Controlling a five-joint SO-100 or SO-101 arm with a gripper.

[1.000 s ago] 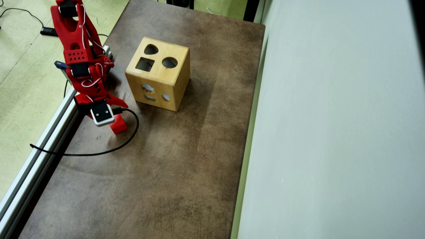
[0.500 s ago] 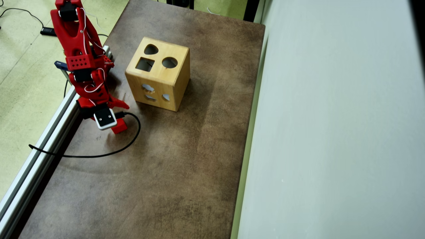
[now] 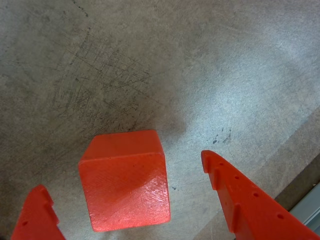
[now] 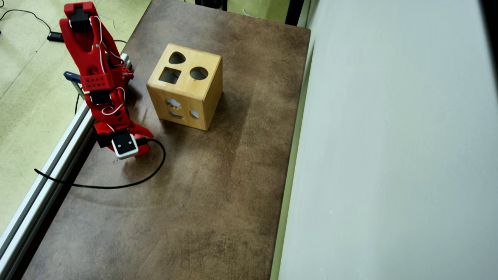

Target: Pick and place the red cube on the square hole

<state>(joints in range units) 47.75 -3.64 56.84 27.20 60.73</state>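
Gripper jaws spread wide w/ the red cube sat on the table between them, nearer one finger, not pinched; looks light, stiff, matte, so I'd squeeze its flat opposite sides.

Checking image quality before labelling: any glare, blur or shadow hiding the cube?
Wrist view: cube sharp, a soft sheen on its face, faint shadow beyond it. Overhead view: even light, but the wrist camera hides most of the cube.
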